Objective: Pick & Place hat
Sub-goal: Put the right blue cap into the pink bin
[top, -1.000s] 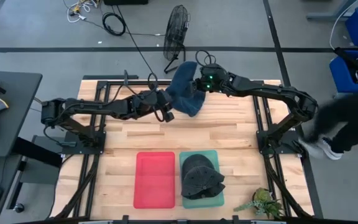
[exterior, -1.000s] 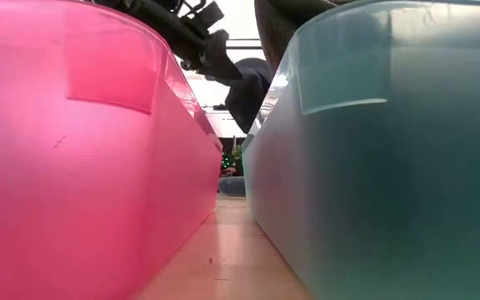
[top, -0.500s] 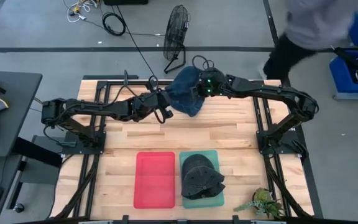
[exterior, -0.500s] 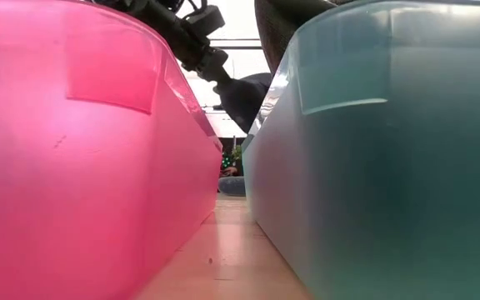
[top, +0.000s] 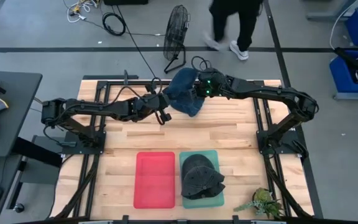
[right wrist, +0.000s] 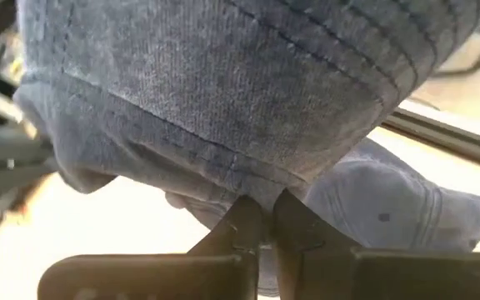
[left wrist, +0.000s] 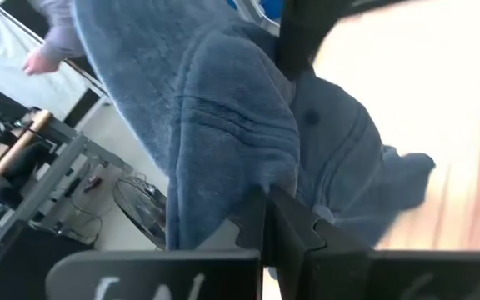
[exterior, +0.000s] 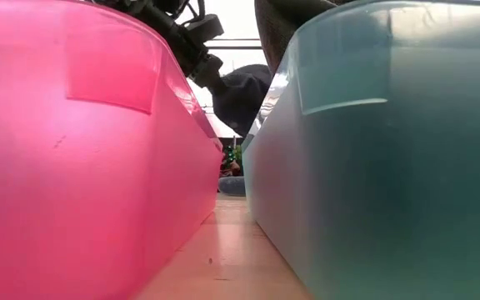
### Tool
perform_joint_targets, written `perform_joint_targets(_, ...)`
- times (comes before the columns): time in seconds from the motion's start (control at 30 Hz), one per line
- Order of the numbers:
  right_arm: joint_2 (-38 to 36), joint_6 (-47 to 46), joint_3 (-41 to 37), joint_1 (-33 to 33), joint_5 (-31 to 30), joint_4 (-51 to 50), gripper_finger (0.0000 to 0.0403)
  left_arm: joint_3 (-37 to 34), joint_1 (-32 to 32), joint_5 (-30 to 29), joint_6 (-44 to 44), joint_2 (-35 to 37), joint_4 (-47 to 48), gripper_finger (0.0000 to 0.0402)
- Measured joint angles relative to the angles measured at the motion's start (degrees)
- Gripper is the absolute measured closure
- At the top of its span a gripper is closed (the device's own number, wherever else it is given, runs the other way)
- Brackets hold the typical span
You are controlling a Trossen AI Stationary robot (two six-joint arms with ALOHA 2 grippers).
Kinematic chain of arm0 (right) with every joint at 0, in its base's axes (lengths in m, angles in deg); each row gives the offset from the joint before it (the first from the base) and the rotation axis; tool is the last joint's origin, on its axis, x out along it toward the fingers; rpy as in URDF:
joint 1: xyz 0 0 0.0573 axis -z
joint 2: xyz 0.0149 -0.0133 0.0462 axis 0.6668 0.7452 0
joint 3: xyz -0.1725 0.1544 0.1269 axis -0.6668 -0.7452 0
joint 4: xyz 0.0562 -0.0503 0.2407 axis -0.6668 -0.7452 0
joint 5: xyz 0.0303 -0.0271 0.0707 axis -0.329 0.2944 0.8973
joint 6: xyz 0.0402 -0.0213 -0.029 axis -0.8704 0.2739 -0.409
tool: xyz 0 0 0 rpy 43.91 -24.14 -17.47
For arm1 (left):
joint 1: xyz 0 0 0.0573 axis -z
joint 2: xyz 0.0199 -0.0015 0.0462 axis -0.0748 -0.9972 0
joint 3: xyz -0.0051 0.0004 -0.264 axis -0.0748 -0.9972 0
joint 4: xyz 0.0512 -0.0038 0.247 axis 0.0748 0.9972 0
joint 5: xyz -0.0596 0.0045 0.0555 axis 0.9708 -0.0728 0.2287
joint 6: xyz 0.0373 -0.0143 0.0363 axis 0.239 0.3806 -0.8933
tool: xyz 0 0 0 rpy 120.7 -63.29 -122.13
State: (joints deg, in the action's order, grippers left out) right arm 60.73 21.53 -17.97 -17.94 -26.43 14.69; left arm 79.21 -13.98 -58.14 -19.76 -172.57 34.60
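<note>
A blue denim hat (top: 184, 93) hangs above the far middle of the wooden table, between my two grippers. My left gripper (top: 168, 102) is shut on the hat's left side, and my right gripper (top: 197, 92) is shut on its right side. In the low view the hat (exterior: 242, 96) shows in the gap between the two bins, clear of the table, with my left gripper (exterior: 210, 73) beside it. In both wrist views the hat's cloth (left wrist: 223, 108) (right wrist: 223, 92) takes up most of the picture. My left gripper pinches a folded edge of the hat's cloth (left wrist: 261, 179) between its two shut fingers, coming level from the table's left. The hat hangs clear of the table. My right gripper pinches the hat's stitched brim edge (right wrist: 257, 187) between its two shut fingers, coming from the table's right. The cloth bulges slack beyond the fingers.
A red bin (top: 155, 179) and a teal bin (top: 197, 203) stand side by side at the near middle; dark hats (top: 201, 176) lie in the teal one. A small plant (top: 263, 204) sits at the near right corner. A person (top: 232, 22) walks beyond the far edge, near a floor fan (top: 176, 28).
My left gripper has shut on the hat's left side. My right gripper has carried the hat slightly toward the near edge. Behind the table a person has walked from right to left.
</note>
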Motion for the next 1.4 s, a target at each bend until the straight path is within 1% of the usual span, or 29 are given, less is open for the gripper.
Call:
perform_joint_targets(0.1,0.0,3.9,0.0,0.0,1.7,-0.6,0.0373,0.0,0.3,0.0,0.3,0.0,2.0,0.0396)
perform_joint_targets(0.23,0.0,7.0,0.0,0.0,1.9,-2.8,0.0342,0.0,1.9,-0.1,2.8,0.0,4.0,0.0396)
perform_joint_targets(0.4,-0.1,16.3,0.0,0.6,1.9,-4.3,0.0307,-0.1,5.4,-0.9,2.7,0.0,4.1,0.0397)
perform_joint_targets(0.6,-0.1,20.5,0.0,0.7,1.9,-6.2,0.0285,-0.1,9.9,-9.7,2.7,1.1,4.6,0.0398)
perform_joint_targets(0.67,-0.2,20.5,0.0,0.7,1.9,-6.9,0.0283,1.1,11.7,-12.1,4.7,2.3,6.9,0.0398)
perform_joint_targets(0.8,-0.4,21.6,0.1,0.7,1.8,-7.9,0.0282,6.3,16.3,-15.8,13.1,5.1,14.6,0.0398)
perform_joint_targets(0.93,-0.4,22.9,0.1,0.7,1.8,-9.2,0.0282,13.2,21.8,-16.2,25.9,6.4,27.3,0.0398)
perform_joint_targets(1.03,-0.4,23.3,0.1,0.8,1.8,-9.7,0.0282,18.1,26.4,-15.3,37.6,6.5,37.9,0.0398)
perform_joint_targets(1.1,-0.4,23.3,0.1,0.8,1.7,-9.9,0.0282,19.6,29.2,-12.9,44.7,6.4,40.7,0.0398)
perform_joint_targets(1.23,-0.4,23.4,0.1,0.8,1.7,-10.1,0.0282,19.4,35.7,-8.6,54.6,5.9,41.7,0.0398)
perform_joint_targets(1.4,-0.4,23.4,0.1,0.8,1.7,-10.1,0.0282,19.4,43.0,-9.7,68.0,5.2,42.1,0.0398)
